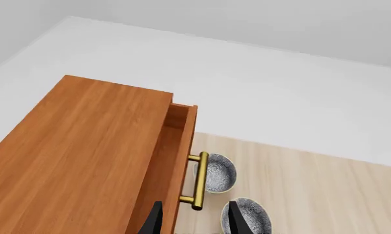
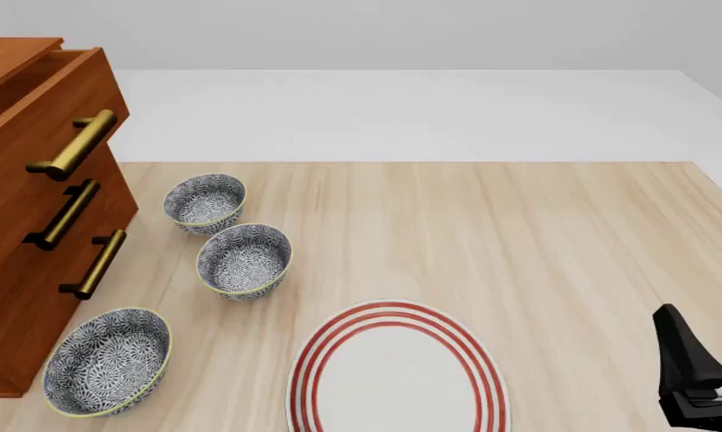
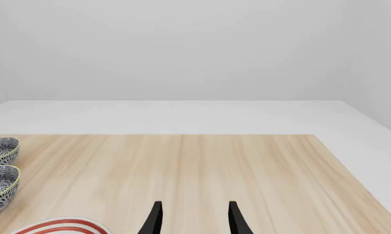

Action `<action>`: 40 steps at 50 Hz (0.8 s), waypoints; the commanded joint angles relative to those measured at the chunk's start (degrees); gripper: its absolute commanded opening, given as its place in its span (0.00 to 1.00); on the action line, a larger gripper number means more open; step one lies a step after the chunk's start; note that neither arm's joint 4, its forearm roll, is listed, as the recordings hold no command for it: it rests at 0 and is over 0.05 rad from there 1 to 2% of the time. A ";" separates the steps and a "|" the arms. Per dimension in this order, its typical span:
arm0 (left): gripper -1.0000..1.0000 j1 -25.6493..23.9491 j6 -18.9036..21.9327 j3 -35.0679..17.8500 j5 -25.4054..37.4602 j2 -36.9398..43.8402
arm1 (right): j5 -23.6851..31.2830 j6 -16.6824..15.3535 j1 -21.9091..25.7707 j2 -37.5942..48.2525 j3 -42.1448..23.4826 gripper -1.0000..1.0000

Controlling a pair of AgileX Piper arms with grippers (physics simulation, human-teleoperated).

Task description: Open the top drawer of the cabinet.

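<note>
- The cabinet (image 2: 37, 234) stands at the far-left edge of the table (image 2: 554, 243), its three drawer fronts facing right across the wood.
- The top drawer (image 2: 51, 108) is the highest of the three. In the left wrist view its front stands a little proud of the cabinet top, with a slot of dark interior showing behind it, so I judge it partly open, not fully.
- Its handle (image 2: 76, 144) is a brass bar held off the front on two posts. That bar is the place to take hold: there is room behind it for a finger, though the wooden front itself also has its top edge exposed.
- I would expect the bar to be stiff and smooth, so likely slippery. A grip near its middle, closed squarely across it, should pull the drawer straight and keep it from racking.
- The drawer probably slides with some drag but little weight; the cabinet looks heavy enough to stay put.
- The left gripper (image 1: 194, 220) has its fingers spread, one either side of the near end of the handle as that view shows it. Whether they touch the brass I cannot tell.
- The right gripper (image 3: 194, 218) is also spread and empty, low at the near-right of the table, well apart from the cabinet.
- Three patterned bowls (image 2: 243, 261) sit just right of the cabinet, under the drawer's path, and a red-ringed plate (image 2: 397, 373) lies nearer.
</note>
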 commanded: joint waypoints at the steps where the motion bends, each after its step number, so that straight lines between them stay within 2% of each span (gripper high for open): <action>1: 1.00 1.04 -1.56 1.85 -1.68 3.03 | 0.00 0.00 0.01 0.01 0.00 1.00; 21: 1.00 2.81 -1.06 3.84 -4.04 6.43 | 0.00 0.00 -0.01 0.00 0.00 1.00; 40: 1.00 2.01 -0.63 4.71 -5.37 8.46 | 0.00 0.00 -0.01 0.01 0.00 1.00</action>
